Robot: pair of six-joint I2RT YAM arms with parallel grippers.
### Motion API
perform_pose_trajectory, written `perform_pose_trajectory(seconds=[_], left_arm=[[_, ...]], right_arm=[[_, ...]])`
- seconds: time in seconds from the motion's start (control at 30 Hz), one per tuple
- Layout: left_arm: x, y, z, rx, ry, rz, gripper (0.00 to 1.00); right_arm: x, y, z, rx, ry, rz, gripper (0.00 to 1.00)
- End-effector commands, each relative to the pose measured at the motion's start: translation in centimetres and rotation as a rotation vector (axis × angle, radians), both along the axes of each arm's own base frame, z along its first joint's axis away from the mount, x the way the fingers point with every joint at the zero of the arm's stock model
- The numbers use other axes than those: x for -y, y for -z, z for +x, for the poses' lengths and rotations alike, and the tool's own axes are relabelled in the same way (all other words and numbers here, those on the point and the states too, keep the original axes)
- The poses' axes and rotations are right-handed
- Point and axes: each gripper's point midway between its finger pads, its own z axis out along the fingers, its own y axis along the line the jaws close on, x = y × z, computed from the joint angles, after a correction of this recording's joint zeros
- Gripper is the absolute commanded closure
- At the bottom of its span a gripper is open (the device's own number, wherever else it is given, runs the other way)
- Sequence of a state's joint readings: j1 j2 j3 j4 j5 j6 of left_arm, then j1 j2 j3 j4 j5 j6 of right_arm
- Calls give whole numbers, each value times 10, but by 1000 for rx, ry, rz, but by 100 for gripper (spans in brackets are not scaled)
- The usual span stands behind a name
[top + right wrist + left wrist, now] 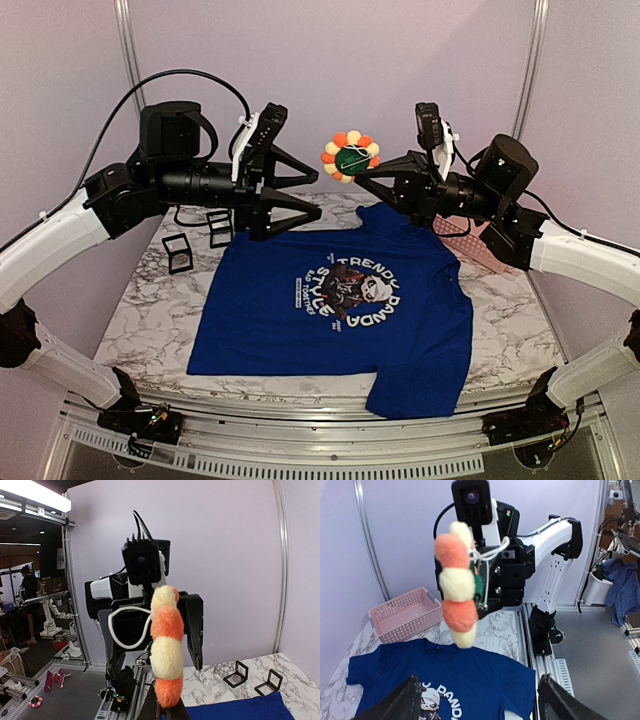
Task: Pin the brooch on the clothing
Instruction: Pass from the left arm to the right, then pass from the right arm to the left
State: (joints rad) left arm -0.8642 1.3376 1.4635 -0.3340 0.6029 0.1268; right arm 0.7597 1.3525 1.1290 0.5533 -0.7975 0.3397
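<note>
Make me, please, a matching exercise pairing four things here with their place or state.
Things:
1. fluffy round flower brooch with yellow and orange petals
2. royal blue panda-print T-shirt
3. pink perforated plastic basket
4. left gripper

Places or states:
A. spread flat on the marble table
B. open, holding nothing
C. pinched in the right gripper, in mid-air
D. standing on the table past the shirt's sleeve

Pairs: 1-C, 2-A, 3-D, 4-B.

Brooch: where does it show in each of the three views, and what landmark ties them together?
Top external: brooch upper centre.
Left wrist: brooch left of centre, edge-on.
Right wrist: brooch centre, edge-on.
Shared landmark: blue T-shirt, lower than it in every view.
</note>
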Motion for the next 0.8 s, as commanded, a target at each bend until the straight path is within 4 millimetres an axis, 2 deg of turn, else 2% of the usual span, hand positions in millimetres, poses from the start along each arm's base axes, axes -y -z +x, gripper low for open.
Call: perform_pose_trajectory(seconds=[0.0, 0.1, 0.17, 0.27, 0.3, 0.5, 0.57, 0.67, 0.77], left_arm=[[19, -35, 1, -101, 46, -167, 28], [23, -35, -2, -101, 64, -184, 44], [25, -36, -2, -96, 65, -191, 49], [27, -42, -5, -81, 77, -210, 43], [28, -50, -7, -58, 84, -235, 42], [33, -53, -8, -12, 106, -242, 44], [35, -54, -6, -7, 103, -245, 49], [38, -54, -6, -5, 104, -242, 66], [40, -52, -8, -4, 111, -237, 74]], right_arm=[[14, -33, -18, 43, -22, 103, 100], [13, -34, -19, 50, -26, 103, 100], [12, -33, -20, 51, -30, 98, 100], [10, -31, -18, 51, -29, 93, 100], [10, -31, -19, 51, -30, 93, 100], [10, -30, -21, 55, -41, 88, 100], [9, -29, -21, 51, -46, 84, 100], [9, -29, -22, 50, -49, 82, 100], [8, -30, -24, 55, -51, 81, 100]])
